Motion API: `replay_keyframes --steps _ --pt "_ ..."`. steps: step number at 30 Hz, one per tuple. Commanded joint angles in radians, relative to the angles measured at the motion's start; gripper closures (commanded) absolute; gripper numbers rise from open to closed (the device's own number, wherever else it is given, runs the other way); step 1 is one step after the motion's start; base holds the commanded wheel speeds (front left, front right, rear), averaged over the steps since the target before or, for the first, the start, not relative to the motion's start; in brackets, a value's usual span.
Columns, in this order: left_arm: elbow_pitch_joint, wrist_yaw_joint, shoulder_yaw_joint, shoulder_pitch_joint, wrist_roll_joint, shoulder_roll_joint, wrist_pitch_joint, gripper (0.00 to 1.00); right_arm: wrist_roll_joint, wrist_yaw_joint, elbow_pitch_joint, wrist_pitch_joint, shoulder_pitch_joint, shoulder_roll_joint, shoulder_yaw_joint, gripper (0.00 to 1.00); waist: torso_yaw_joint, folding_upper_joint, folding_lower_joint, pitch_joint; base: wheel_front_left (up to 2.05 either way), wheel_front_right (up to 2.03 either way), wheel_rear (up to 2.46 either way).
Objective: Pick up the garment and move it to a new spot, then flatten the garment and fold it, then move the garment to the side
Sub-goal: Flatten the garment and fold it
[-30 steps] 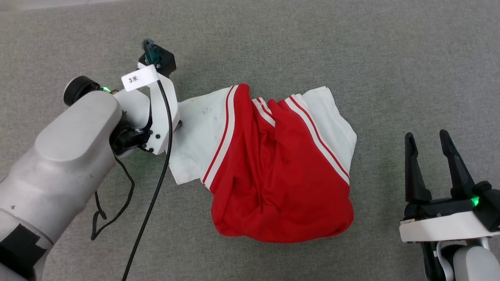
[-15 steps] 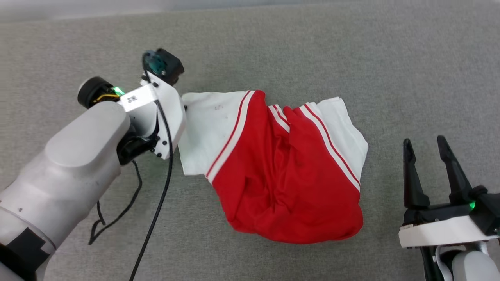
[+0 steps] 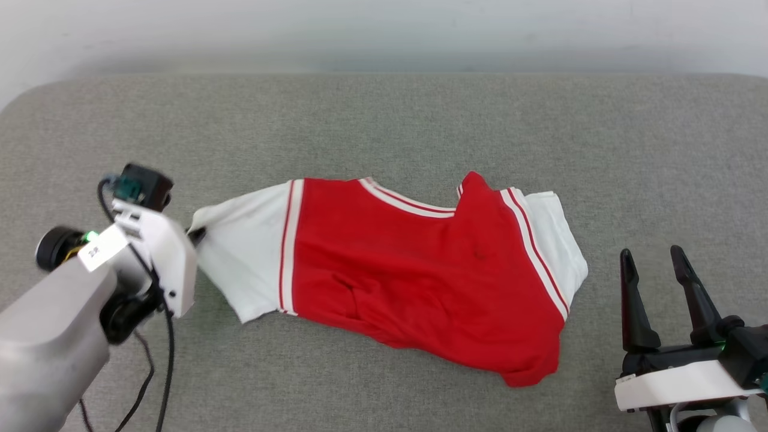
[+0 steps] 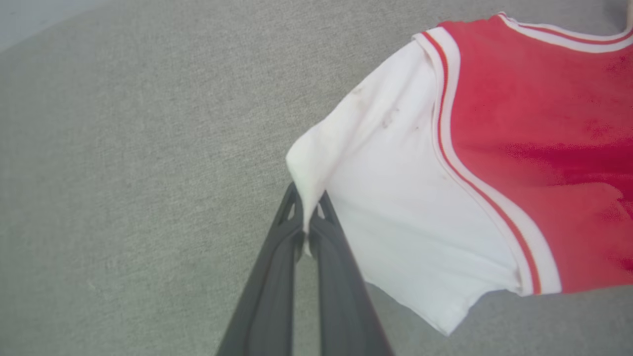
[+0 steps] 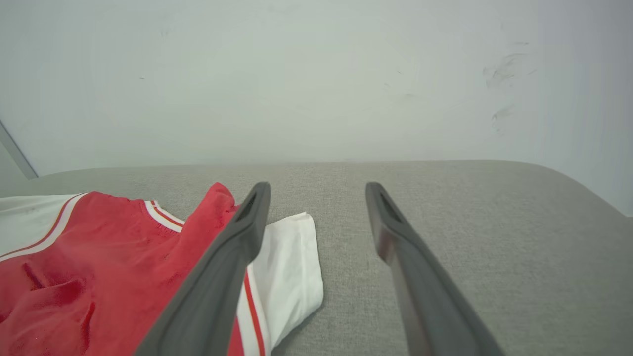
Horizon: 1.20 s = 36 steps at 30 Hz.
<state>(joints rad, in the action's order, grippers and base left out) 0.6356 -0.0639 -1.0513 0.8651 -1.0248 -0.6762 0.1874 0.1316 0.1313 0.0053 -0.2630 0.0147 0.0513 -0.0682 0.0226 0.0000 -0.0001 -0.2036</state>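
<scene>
Left claw is clamping the red jersey by its sleeve, right claw waiting apart; flattening, folding not yet done.

Red garment on grey fabric surface

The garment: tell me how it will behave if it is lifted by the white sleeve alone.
Likely floppy: the garment lies creased on the grey surface, so it would probably hang limp from the sleeve. Probably light: a thin pinch of sleeve in the shut jaws of the left gripper seems enough to hold it.
</scene>
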Motion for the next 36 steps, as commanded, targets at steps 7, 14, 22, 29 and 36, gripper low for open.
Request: replay_keyframes --steps 7,14,22,29,36 --pt "-0.023 0.065 0.031 -0.181 -0.088 -0.075 -0.031 1.0 -0.01 -0.001 0.004 -0.003 -0.018 -0.002 0.002 0.0 0.011 0.0 0.0001 0.03 0.0 0.0 0.0" --pt "-0.013 0.104 0.033 -0.302 -0.144 -0.09 -0.031 1.0 -0.011 -0.001 0.01 -0.003 -0.025 -0.002 -0.008 0.0 0.005 0.0 0.0001 0.032 0.0 0.0 0.0" --pt "0.002 0.157 0.072 -0.319 -0.108 -0.052 -0.232 0.0 -0.029 -0.001 -0.004 -0.003 -0.001 -0.002 -0.034 0.0 0.011 0.0 0.0001 0.07 0.0 0.0 0.0" --pt "-0.05 0.25 0.117 -0.331 -0.039 -0.045 -0.427 0.0 -0.071 -0.001 -0.05 -0.003 0.054 -0.002 -0.081 0.0 0.035 0.0 0.0001 0.101 0.0 0.0 0.0" --pt "-0.274 0.399 0.27 -0.406 0.14 -0.02 -0.454 0.0 -0.089 -0.001 -0.05 -0.003 0.179 0.101 -0.081 0.0 0.087 0.0 0.0001 0.101 0.0 0.0 0.0"
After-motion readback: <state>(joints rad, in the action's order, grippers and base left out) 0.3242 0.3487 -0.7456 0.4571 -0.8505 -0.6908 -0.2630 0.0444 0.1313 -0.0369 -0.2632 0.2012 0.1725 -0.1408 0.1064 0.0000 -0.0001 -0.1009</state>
